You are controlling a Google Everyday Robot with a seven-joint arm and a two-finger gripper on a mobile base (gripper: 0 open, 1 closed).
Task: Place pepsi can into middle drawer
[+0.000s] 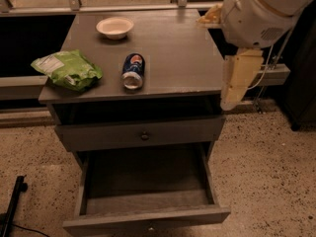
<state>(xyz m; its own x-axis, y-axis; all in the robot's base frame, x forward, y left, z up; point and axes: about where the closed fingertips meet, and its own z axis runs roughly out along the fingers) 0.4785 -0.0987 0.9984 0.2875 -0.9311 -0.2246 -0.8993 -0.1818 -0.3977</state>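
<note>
The pepsi can (133, 71) lies on its side on the grey cabinet top (173, 48), silver end toward the front, near the middle. The middle drawer (145, 181) is pulled out below, its grey box interior showing nothing inside. My gripper (238, 80) hangs pale yellow under the white arm (261, 9) at the cabinet's right front corner, to the right of the can and apart from it, above the cabinet's right edge.
A green snack bag (67, 69) lies on the left of the top. A white bowl (114, 27) stands at the back. The shallower drawer front with a round knob (144, 136) is closed. Speckled floor surrounds the cabinet; a black bar (12, 206) lies at lower left.
</note>
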